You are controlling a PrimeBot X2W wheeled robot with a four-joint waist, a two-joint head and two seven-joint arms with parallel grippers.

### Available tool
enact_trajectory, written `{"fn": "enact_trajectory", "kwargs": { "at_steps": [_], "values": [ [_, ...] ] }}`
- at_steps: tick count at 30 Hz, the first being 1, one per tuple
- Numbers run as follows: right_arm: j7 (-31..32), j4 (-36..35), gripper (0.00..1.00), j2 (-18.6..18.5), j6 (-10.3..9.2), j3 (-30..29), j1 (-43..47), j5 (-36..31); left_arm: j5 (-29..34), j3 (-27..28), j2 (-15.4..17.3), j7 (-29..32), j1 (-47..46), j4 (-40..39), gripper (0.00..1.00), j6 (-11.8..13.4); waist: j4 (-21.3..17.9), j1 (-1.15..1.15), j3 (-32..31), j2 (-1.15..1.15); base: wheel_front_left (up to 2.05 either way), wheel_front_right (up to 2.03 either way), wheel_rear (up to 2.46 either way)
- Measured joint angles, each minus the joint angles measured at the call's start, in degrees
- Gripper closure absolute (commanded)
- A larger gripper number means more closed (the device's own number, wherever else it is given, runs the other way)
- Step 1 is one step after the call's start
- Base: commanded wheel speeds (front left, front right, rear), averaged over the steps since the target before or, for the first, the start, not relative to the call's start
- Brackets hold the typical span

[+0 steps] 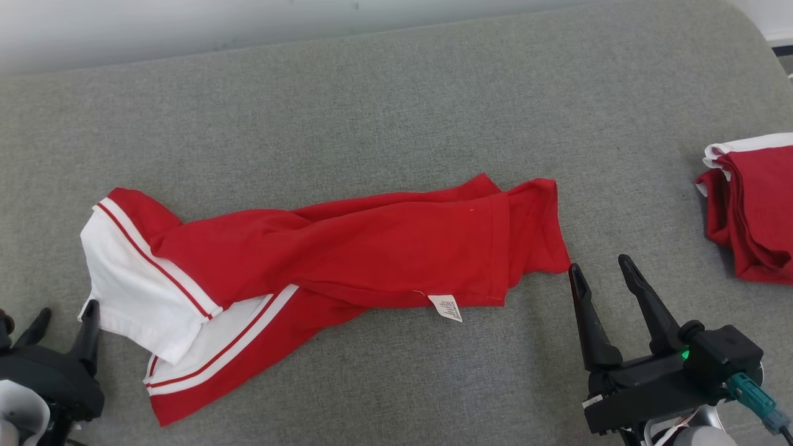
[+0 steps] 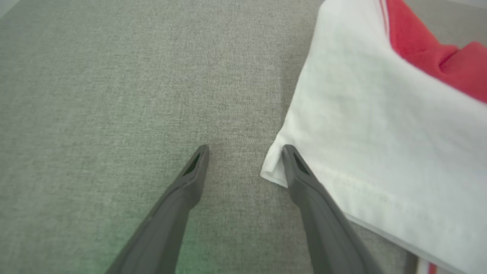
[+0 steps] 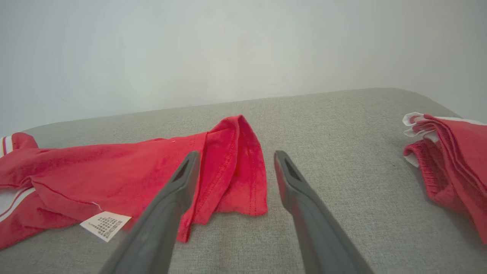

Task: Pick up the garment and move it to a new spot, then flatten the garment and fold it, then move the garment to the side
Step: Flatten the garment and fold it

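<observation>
Right of the garment, a folded pile is cut off.

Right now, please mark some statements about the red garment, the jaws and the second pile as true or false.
1. The crumpled red-and-white cloth garment lies on the grey fabric surface. True.
2. Both pairs of jaws are shut on it. False: both stand open, holding nothing.
3. A white care label shows at its near edge. True.
4. The folded red-and-white cloth pile lies at the robot's left. False: at its right.
</observation>
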Motion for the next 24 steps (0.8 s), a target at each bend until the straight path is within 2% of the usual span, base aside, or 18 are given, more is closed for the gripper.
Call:
{"fn": "enact_trajectory", "kwargs": {
  "at_steps": [1,2,3,4,7,10,16,24],
  "values": [
    [0.0,0.2,0.00,0.0,0.00,0.0,0.0,0.1,-0.2,-0.2,0.0,0.3,-0.2,0.4,0.00,-0.2,-0.1,0.00,0.0,0.00,0.00,0.00,0.00],
    [-0.2,0.4,0.00,0.0,0.00,0.0,0.0,0.2,-0.5,-0.3,0.1,0.7,-0.3,0.5,0.07,-0.6,-0.1,0.00,0.0,0.00,0.00,0.00,0.00],
    [-0.2,0.5,0.00,-0.1,0.00,-0.1,0.0,0.2,-0.8,-0.5,0.1,1.1,-0.3,0.5,0.24,-1.0,-0.1,0.00,-0.1,0.00,0.00,0.00,0.00],
    [-0.3,0.6,0.00,-0.1,0.00,-0.2,0.0,0.2,-1.0,-0.6,0.1,1.7,-0.3,0.5,0.48,-1.2,-0.1,0.00,-0.2,0.00,0.00,0.00,0.00],
    [-0.3,0.8,0.00,0.0,0.00,-0.5,0.0,0.2,-1.5,-1.4,0.1,3.7,-0.1,-0.4,0.66,-2.0,0.0,0.00,-0.6,0.00,0.00,0.00,0.00],
    [-0.3,0.9,0.00,0.1,0.00,-0.7,0.0,0.2,-2.5,-2.1,0.1,5.9,0.2,-1.4,1.00,-2.6,0.2,-0.01,-0.9,0.00,0.00,0.00,0.00],
    [-0.7,0.8,0.00,0.4,0.00,-1.0,0.0,0.2,-3.3,-1.6,-0.4,5.0,1.5,-3.4,1.00,-1.9,0.4,-0.01,-1.7,0.00,0.00,0.00,0.00],
    [-1.4,-0.8,0.00,0.2,0.00,-2.8,0.1,-0.7,-2.7,0.8,-1.6,-1.3,4.3,-11.8,1.00,1.6,0.8,-0.01,-3.4,0.00,0.00,0.00,0.00]
  ]
}}
